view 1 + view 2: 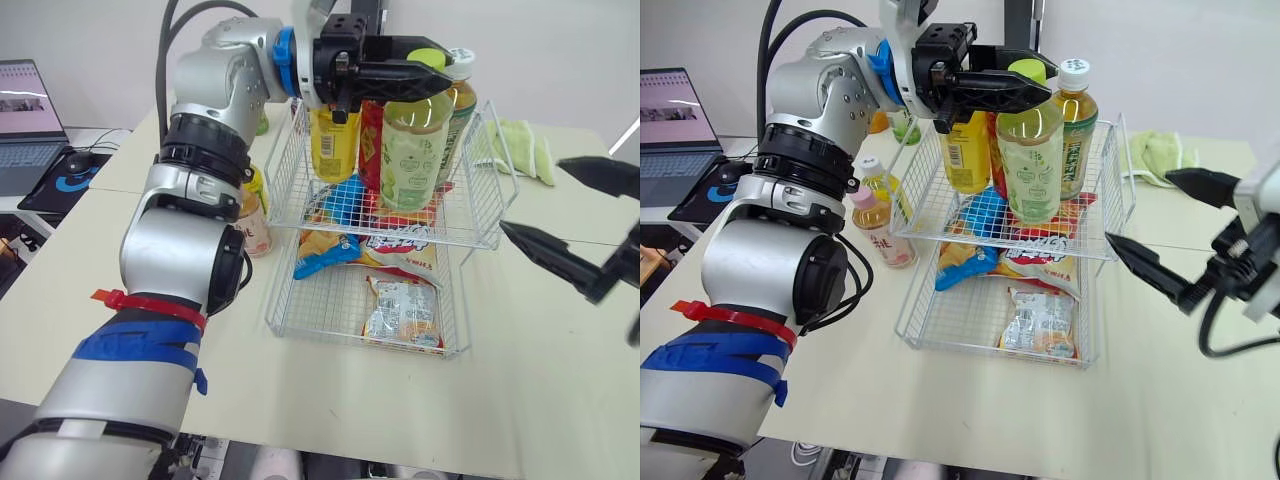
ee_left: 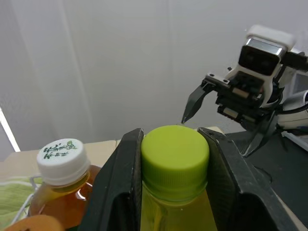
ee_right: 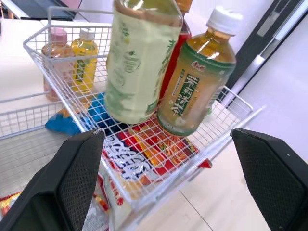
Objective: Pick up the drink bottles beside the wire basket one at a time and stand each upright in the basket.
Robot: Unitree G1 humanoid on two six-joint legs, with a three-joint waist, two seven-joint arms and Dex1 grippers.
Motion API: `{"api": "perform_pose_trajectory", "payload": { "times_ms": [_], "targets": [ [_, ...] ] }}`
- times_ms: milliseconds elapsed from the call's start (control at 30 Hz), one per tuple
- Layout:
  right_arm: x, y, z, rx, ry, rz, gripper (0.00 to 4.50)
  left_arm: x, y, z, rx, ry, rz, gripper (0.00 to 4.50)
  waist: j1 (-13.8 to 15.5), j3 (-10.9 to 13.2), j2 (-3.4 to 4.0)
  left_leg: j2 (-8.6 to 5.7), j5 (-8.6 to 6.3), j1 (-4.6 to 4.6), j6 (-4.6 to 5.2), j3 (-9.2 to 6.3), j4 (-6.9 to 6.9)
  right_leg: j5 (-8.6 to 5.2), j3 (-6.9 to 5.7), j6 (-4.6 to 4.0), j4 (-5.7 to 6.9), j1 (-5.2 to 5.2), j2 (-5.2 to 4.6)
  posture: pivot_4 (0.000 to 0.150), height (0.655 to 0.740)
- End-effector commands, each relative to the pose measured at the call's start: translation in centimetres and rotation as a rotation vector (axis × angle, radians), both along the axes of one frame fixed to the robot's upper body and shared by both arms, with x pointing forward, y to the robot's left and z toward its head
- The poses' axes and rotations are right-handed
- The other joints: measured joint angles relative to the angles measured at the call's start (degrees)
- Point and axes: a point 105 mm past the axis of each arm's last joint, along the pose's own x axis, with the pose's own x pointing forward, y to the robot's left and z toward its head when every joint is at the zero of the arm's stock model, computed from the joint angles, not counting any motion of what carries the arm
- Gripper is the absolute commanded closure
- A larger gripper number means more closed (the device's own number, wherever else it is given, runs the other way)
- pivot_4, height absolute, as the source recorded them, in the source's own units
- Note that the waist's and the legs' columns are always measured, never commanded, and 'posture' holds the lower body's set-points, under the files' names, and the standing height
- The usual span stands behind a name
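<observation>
- The left claw (image 2: 172, 137) is gripping the lime-green cap (image 2: 175, 154) of the green tea bottle (image 1: 412, 140), with 1 black finger pressing on each side of the cap.
- This bottle is hanging inside the upper tier of the wire basket (image 1: 497, 170). It is close beside the brown tea bottle (image 1: 458, 110) and near a red bottle (image 1: 370, 140) and a yellow bottle (image 1: 335, 145), which are standing there already.
- Its body is leaning a little, and I cannot tell if its base is touching the mesh floor.
- The step in hand seems to be the setting down. It is probably best to bring the bottle upright first, lower it until the base is resting flat on the mesh, and only then open the fingers.
- A grip on the cap alone is giving little control over the heavy body, so a slow move looks wiser. A swing could knock the brown tea bottle over.
- The right claw (image 1: 532, 197) is hanging open over the surface (image 1: 560, 380) to the right of the basket, with its fingers wide apart and nothing between them. It should be kept apart from the basket wall.
- 2 small bottles (image 1: 880, 228) are standing on the surface just beside the basket's left side, and they are probably the next ones to pick.
</observation>
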Motion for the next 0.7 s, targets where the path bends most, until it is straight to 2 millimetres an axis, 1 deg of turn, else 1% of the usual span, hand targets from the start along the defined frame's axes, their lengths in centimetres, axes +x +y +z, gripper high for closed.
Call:
{"api": "perform_pose_trajectory", "payload": {
  "times_ms": [33,200,367,500,567,600,700],
  "targets": [
    [-1.1,0.4,1.8,0.062,-0.050,0.018,0.00,-1.7,-0.6,2.5,-0.049,-0.084,-0.068,3.15,-0.1,0.0,0.02,-0.02,0.01,0.04,0.01,0.00,0.02,0.00,0.03,0.00,0.03,0.02,0.01,0.150,0.7400],
    [-1.4,0.8,2.1,0.094,-0.018,0.004,0.00,-1.8,-1.2,2.2,-0.046,-0.081,-0.073,3.15,-0.3,0.0,0.01,-0.07,0.02,0.22,0.03,-0.06,0.03,-0.01,0.01,0.03,0.05,0.23,0.05,0.150,0.7400],
    [-1.3,1.1,2.1,0.110,-0.006,0.007,0.00,-1.5,-2.1,1.2,-0.026,-0.090,-0.044,3.15,0.0,0.0,0.01,-0.10,0.02,0.14,0.03,-0.10,0.03,-0.01,-0.02,0.11,0.00,0.24,0.12,0.150,0.7400],
    [-1.3,1.2,2.1,0.113,-0.004,0.007,0.00,-1.7,-2.5,0.9,-0.028,-0.088,-0.042,3.15,0.0,0.0,0.00,-0.13,0.02,0.09,0.03,-0.13,0.03,-0.02,-0.01,0.18,-0.03,0.24,0.13,0.150,0.7400],
    [-1.3,1.2,2.1,0.114,-0.003,0.009,0.00,-1.7,-2.6,0.8,-0.030,-0.092,-0.037,2.43,0.0,0.0,0.00,-0.12,0.02,0.10,0.03,-0.13,0.03,-0.02,0.00,0.18,-0.03,0.24,0.13,0.150,0.7400],
    [-1.2,1.2,2.1,0.115,-0.003,0.009,0.00,-1.7,-2.6,0.7,-0.029,-0.093,-0.038,2.23,0.0,0.0,0.00,-0.12,0.02,0.10,0.03,-0.14,0.03,-0.02,-0.01,0.18,-0.03,0.24,0.13,0.150,0.7400],
    [-1.2,1.3,2.0,0.117,0.000,0.010,0.00,-1.8,-2.6,1.0,-0.039,-0.088,-0.042,1.37,0.0,0.0,0.00,-0.12,0.02,0.12,0.03,-0.15,0.03,-0.03,0.00,0.19,-0.03,0.28,0.14,0.150,0.7400]
  ]
}}
